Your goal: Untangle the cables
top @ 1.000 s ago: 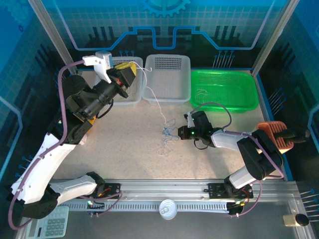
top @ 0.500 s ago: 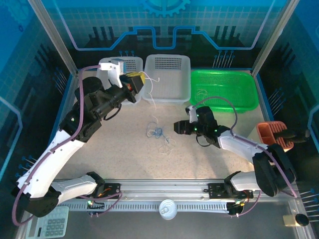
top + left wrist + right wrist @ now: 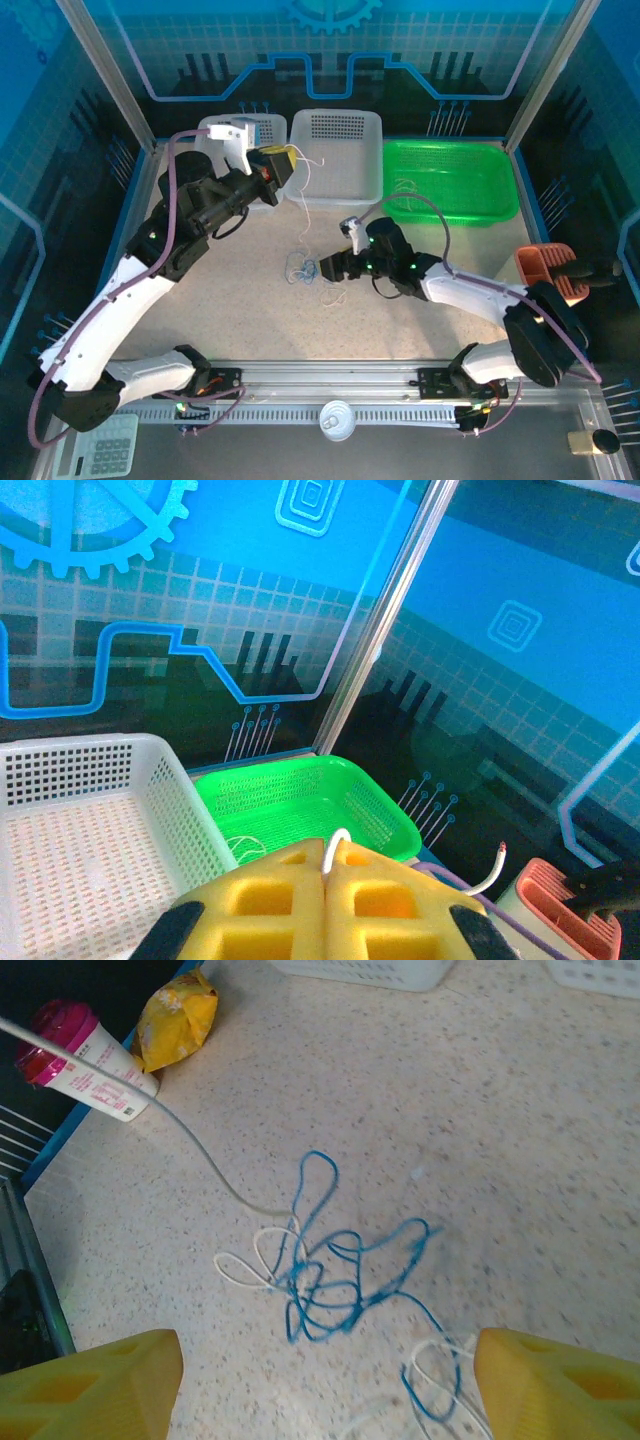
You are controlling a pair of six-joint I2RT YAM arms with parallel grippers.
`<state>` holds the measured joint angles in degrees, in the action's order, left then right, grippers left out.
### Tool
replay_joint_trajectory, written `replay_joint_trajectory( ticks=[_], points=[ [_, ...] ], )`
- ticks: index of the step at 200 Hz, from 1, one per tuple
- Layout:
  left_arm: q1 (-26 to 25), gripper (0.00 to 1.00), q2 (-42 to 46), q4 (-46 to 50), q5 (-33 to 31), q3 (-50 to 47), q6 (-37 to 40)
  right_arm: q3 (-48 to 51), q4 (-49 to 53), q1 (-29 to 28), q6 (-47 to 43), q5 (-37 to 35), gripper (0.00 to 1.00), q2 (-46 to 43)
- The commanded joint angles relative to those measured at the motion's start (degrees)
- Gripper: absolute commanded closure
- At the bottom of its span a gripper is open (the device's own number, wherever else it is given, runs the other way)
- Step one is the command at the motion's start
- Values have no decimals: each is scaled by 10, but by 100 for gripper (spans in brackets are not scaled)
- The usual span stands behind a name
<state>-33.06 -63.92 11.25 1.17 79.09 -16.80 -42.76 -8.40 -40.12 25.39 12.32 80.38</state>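
My left claw [image 3: 327, 875] is pinched shut on a white cable [image 3: 335, 842], raised beside the white basket [image 3: 170, 800]. My right claw [image 3: 325, 1380] is wide, hovering over the blue cable [image 3: 335, 1285] knotted with white loops on the table [image 3: 520, 1110]. Best, I judge: grip one blue strand low, then draw apart slowly. The bottle [image 3: 85, 1070] label is too small to read.

Two white baskets [image 3: 336, 190], one green basket [image 3: 470, 180], one tangle of cables [image 3: 330, 1280], one bottle [image 3: 75, 1060], one yellow packet [image 3: 175, 1015]
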Motion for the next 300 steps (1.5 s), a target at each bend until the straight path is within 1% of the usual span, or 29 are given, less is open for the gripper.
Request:
replay_joint_trajectory(
  ticks=[1,28,41,54,70,84,88,101,108,124,130,135,150,175,181,190,191,192,196,199,242,248,256,268,281,300],
  points=[
    [2,100,-5,-27,14,30,-15,-37,-39,-22,-7,-13,22,44],
    [2,100,-9,-32,15,38,-19,-63,-67,-38,11,-24,22,113],
    [3,100,-15,-28,18,51,-20,-65,-103,-42,24,-33,24,142],
    [2,100,-23,-24,20,71,-20,-61,-124,-42,40,-43,28,168],
    [2,100,-32,-22,28,96,-24,-53,-144,-39,57,-64,43,193],
    [2,100,-40,-18,33,121,-27,-44,-160,-33,72,-68,62,210],
    [2,100,-43,-17,34,128,-28,-40,-163,-31,76,-69,65,213],
    [2,100,-50,-12,35,153,-27,-30,-172,-26,82,-73,68,220],
    [2,100,-54,-8,35,167,-24,-25,-173,-24,84,-75,71,221],
    [2,100,-62,-5,34,197,-19,-10,-176,-19,87,-82,87,222],
    [2,100,-66,-4,33,209,-16,-7,-179,-16,89,-81,90,222],
    [2,100,-69,-4,34,220,-15,-3,-179,-14,90,-79,91,222],
    [3,100,-81,4,31,253,-6,3,-183,-11,93,-78,90,225],
    [3,100,-101,18,32,299,4,9,-187,-8,97,-73,82,226],
    [2,100,-104,19,33,306,5,10,-187,-8,97,-72,78,226],
    [3,100,-108,21,34,313,6,10,-186,-8,97,-71,70,227],
    [3,100,-108,21,34,313,6,10,-186,-8,98,-71,66,226],
    [2,100,-108,22,35,314,6,10,-186,-8,98,-71,66,226],
    [2,100,-110,22,35,316,6,10,-186,-7,98,-71,60,226],
    [3,100,-111,23,36,317,6,10,-186,-7,99,-71,58,227],
    [2,100,-109,20,35,298,2,11,-186,-6,98,-63,59,226],
    [2,100,-108,19,33,296,3,11,-186,-4,98,-62,56,226],
    [3,100,-108,19,31,295,4,10,-184,-4,98,-61,48,226],
    [2,100,-109,19,31,297,5,11,-181,-4,98,-62,40,225],
    [2,100,-112,22,31,304,8,15,-184,-4,99,-64,36,224],
    [2,100,-117,28,34,316,11,21,-186,-3,101,-63,35,220]
  ],
)
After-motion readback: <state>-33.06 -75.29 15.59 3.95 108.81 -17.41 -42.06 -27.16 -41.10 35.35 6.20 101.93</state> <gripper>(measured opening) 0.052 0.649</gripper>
